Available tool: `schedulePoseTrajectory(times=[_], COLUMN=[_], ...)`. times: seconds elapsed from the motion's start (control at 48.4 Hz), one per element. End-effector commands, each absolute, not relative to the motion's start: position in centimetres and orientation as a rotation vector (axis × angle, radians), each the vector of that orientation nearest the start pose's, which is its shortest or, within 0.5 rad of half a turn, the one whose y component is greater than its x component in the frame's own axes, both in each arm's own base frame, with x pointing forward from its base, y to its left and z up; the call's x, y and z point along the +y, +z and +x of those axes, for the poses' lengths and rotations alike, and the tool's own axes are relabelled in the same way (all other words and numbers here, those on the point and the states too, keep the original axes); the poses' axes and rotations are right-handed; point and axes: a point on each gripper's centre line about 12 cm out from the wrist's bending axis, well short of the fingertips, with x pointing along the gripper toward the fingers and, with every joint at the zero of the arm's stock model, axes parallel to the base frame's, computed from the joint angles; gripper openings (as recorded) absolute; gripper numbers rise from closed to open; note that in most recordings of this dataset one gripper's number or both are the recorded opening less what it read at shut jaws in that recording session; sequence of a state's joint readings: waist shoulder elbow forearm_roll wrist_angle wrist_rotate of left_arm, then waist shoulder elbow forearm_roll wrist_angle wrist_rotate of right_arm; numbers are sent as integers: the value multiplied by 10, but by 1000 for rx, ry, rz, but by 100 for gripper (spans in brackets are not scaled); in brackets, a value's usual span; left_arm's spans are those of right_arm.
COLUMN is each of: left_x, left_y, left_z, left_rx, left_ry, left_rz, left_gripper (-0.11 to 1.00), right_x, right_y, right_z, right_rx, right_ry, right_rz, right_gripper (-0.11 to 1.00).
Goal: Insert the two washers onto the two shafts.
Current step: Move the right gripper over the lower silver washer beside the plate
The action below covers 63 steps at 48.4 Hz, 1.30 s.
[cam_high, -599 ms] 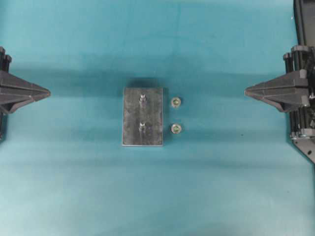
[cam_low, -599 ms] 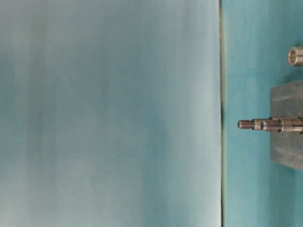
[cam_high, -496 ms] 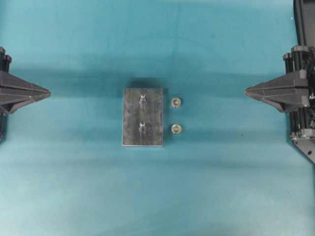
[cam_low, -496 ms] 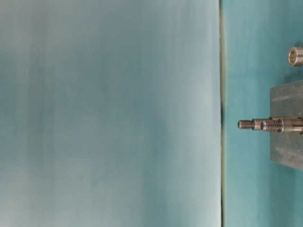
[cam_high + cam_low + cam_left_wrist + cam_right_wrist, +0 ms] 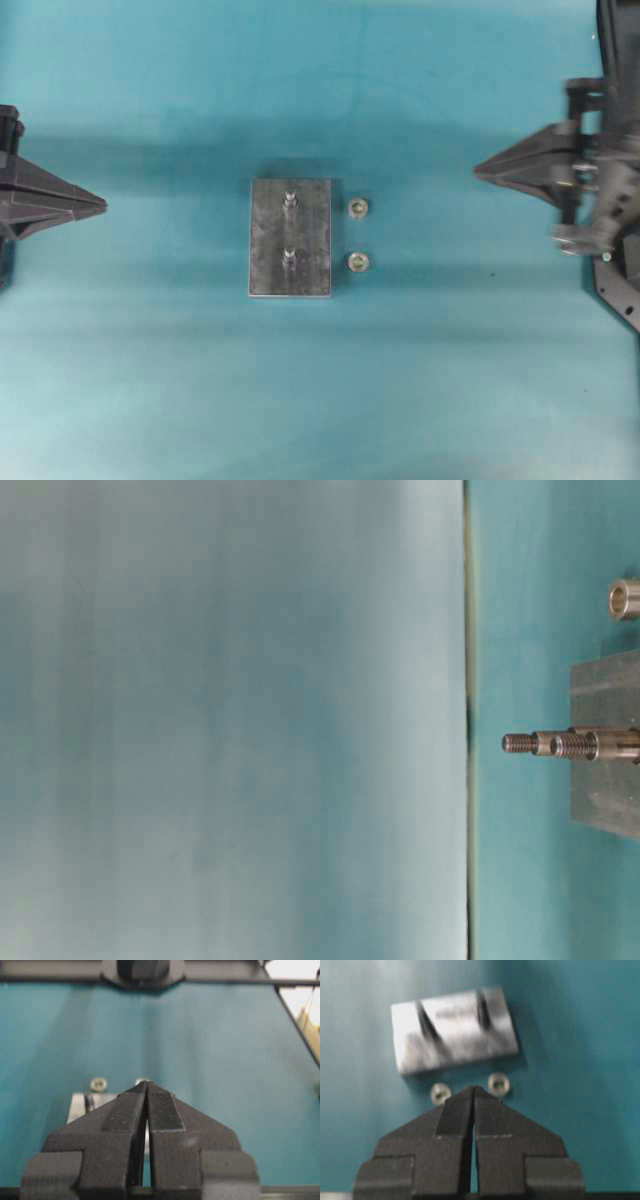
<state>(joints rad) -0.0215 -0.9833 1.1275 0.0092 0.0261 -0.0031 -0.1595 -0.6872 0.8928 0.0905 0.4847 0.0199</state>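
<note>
- Overhead: two small round metal washers point(image 5: 357, 208) point(image 5: 358, 262) lie just beside a grey steel block point(image 5: 290, 252) bearing two upright shafts point(image 5: 288, 201), well apart from the closed left fingers point(image 5: 100, 204) and the blurred right fingers point(image 5: 480, 171).
- Table-level: threaded shafts point(image 5: 545, 743) overlap; the block is cut off.
- Left wrist: ribbed black fingers point(image 5: 136, 1107) pressed together, partly hiding the block.
- Right wrist: fingers point(image 5: 456, 1110) shut, empty; washers point(image 5: 440, 1093) just beyond the tips.

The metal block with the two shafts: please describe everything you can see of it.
The metal block is a grey, scuffed rectangular slab lying flat on the teal table. Two upright shafts with threaded tips rise along its midline, both bare. Two washers lie on the table beside one long edge, apart from it. Neither gripper touches it.
</note>
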Motion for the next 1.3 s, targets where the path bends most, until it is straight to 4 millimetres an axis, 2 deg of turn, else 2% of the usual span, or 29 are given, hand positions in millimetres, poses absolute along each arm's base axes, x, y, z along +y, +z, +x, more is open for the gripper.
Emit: schedulePoseTrajectory(times=[0.0, 0.207, 0.516, 0.578, 0.64, 0.826, 0.868, 1.054, 1.281], left_x=[-4, -4, -3, -4, -4, -4, -3, -3, -3], left_y=[288, 283, 278, 278, 278, 278, 278, 275, 272], left_z=[199, 198, 197, 197, 197, 197, 197, 196, 194], left_rx=[166, 205, 225, 225, 225, 224, 224, 230, 233], left_ry=[-20, -20, -18, -18, -18, -18, -18, -18, -18], left_rz=[9, 8, 10, 8, 8, 8, 10, 8, 8], left_gripper=[0, 0, 0, 0, 0, 0, 0, 0, 0], right_x=[-38, -49, -56, -57, -59, -62, -63, -65, -68], right_y=[257, 230, 201, 197, 192, 174, 169, 153, 140], right_z=[260, 290, 318, 324, 332, 349, 353, 368, 379], right_rx=[746, 886, 1042, 1054, 1066, 1127, 1141, 1173, 1199], right_ry=[-153, -169, -139, -137, -137, -134, -133, -131, -129], right_rz=[165, 143, 101, 99, 101, 107, 106, 109, 109], right_gripper=[1, 1, 3, 12, 25, 80, 86, 81, 81])
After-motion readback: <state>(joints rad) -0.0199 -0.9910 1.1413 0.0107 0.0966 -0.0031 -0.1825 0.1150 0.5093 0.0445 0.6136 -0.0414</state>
